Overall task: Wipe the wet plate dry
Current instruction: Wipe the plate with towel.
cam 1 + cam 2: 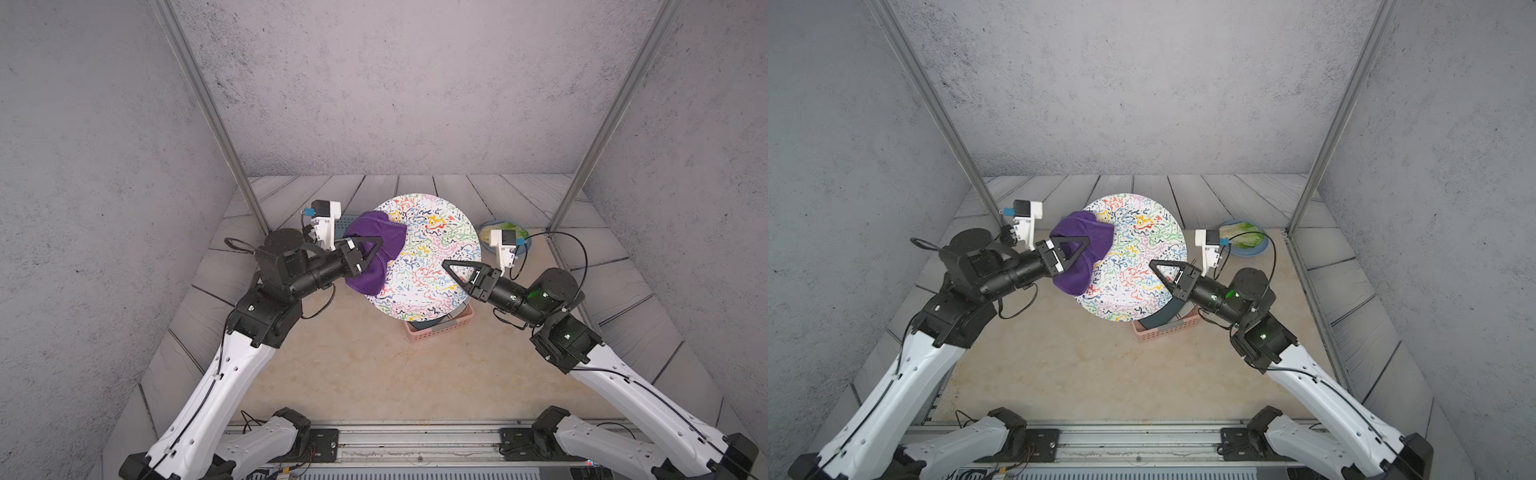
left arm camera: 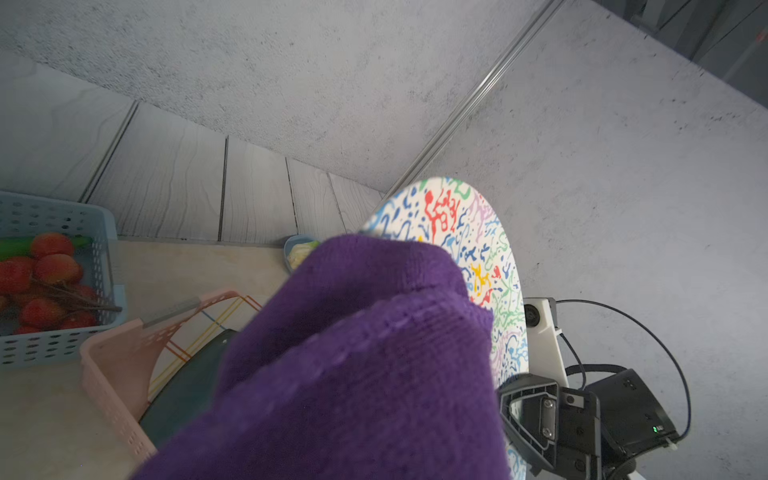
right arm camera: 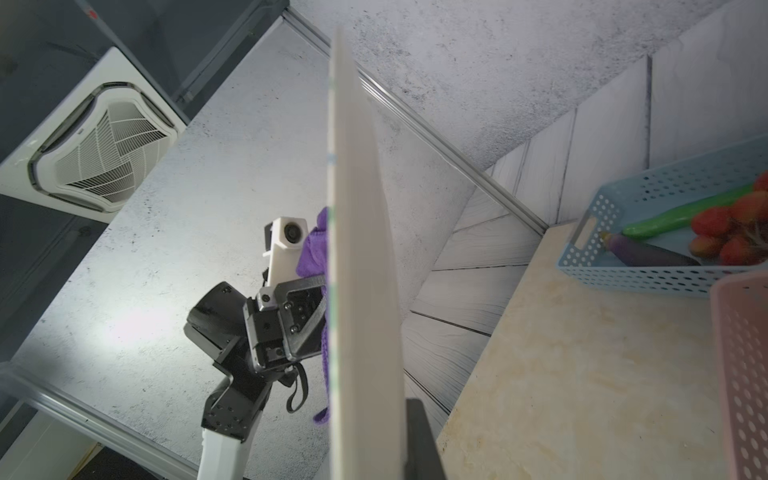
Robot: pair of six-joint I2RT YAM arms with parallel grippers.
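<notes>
The patterned plate [image 1: 432, 257] [image 1: 1138, 257] is held in the air, tilted up on edge, near the middle of the counter [image 1: 353, 374] toward 12 o'clock. Its decorated face shows in both top views. The right arm [image 1: 519, 299] reaches in from 4 o'clock, and its jaws are pinched narrow on the plate's rim at about 4 o'clock of the disc. The right wrist view shows the plate [image 3: 361, 249] edge-on, running straight out from the jaws.

The left arm [image 1: 291, 270] comes from 8 o'clock. Its jaws are clamped on the bunched purple cloth [image 1: 382, 232] [image 1: 1084, 228], which lies against the plate's face on its 9 o'clock side. The cloth [image 2: 353, 353] fills most of the left wrist view and hides those jaws there.

Directly below the plate, at its 6 o'clock, a pink basket [image 1: 432, 330] [image 2: 112, 374] stands on the counter. In it a dark plate [image 1: 1160, 318] [image 2: 183, 399] and a pale striped plate [image 2: 195, 336] stand on edge.

At 9 o'clock, largely hidden behind the left wrist camera and the cloth in the top views, is a blue basket [image 2: 62, 349] [image 3: 623, 274]. It holds red fruit [image 2: 50, 266], a green vegetable [image 3: 681, 216] and an eggplant [image 3: 652, 253].

At 3 o'clock, partly behind the right wrist camera, a small blue dish [image 1: 1250, 251] carries lettuce [image 1: 1241, 230].
</notes>
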